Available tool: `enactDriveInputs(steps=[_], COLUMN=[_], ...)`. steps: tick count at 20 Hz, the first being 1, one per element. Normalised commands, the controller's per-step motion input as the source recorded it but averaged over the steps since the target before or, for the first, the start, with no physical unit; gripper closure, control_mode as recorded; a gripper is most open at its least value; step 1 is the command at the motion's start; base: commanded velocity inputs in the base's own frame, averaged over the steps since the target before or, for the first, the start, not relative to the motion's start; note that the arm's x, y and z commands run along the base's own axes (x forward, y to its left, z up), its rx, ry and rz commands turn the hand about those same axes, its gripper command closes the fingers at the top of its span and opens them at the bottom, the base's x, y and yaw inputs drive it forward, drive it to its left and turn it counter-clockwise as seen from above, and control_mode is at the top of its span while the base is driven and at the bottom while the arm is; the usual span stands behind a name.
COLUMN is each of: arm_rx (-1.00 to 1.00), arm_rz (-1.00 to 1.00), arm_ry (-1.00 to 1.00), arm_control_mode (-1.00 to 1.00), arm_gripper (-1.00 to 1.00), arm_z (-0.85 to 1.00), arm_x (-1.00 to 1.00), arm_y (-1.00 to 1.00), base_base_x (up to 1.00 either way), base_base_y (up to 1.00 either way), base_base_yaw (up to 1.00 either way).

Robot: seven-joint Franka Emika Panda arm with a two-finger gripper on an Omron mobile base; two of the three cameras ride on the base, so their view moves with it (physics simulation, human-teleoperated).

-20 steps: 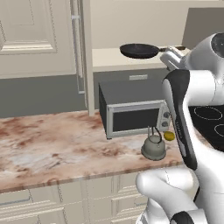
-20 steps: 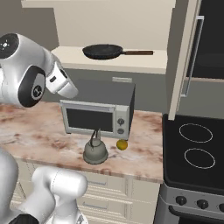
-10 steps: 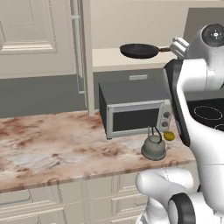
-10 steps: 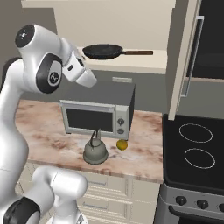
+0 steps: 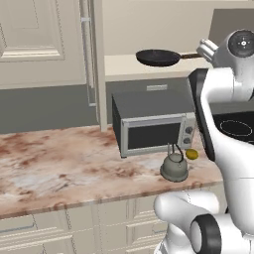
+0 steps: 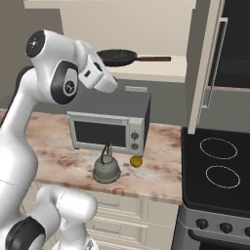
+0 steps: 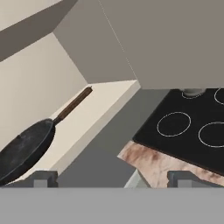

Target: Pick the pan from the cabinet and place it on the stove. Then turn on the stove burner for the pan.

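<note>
Reaching up toward the shelf, the end effector (image 7: 109, 179) has its two dark fingertips spread wide with nothing between them.
On the marbled brown bench (image 5: 59, 168) a squat grey kettle (image 5: 174, 166) stands before the grey box-shaped microwave (image 5: 151, 124); further back, the shallow black frying pan (image 6: 116, 57) lies on the beige shelf of the cream cabinet (image 6: 161, 73), handle toward the glossy black stove (image 6: 217, 166).

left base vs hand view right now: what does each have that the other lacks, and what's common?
Left base view adds: the microwave, the kettle and a small yellow item in front of it. Hand view adds: the gripper, jaws wide open with nothing between them. Common: the pan on the cabinet shelf, the marble counter, and the stove.
</note>
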Motion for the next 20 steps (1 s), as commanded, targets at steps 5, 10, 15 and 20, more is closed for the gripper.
enactDriveInputs(steps=[5,10,15,20], arm_rx=[0.0,0.0,0.0,0.0], arm_rz=[-0.01,-0.09,-0.11,-0.1], arm_ry=[-0.01,0.0,0.0,0.0], arm_control_mode=[-1.0,-1.0,-1.0,-1.0], arm_gripper=[-1.0,-1.0,-1.0,-1.0], arm_z=[0.0,0.0,0.0,0.0], arm_x=[0.32,0.33,0.33,0.38], arm_y=[-0.06,0.04,0.01,0.0], base_base_x=[0.0,0.0,0.0,0.0], base_base_y=[0.0,0.0,0.0,0.0], base_base_yaw=[0.0,0.0,0.0,0.0])
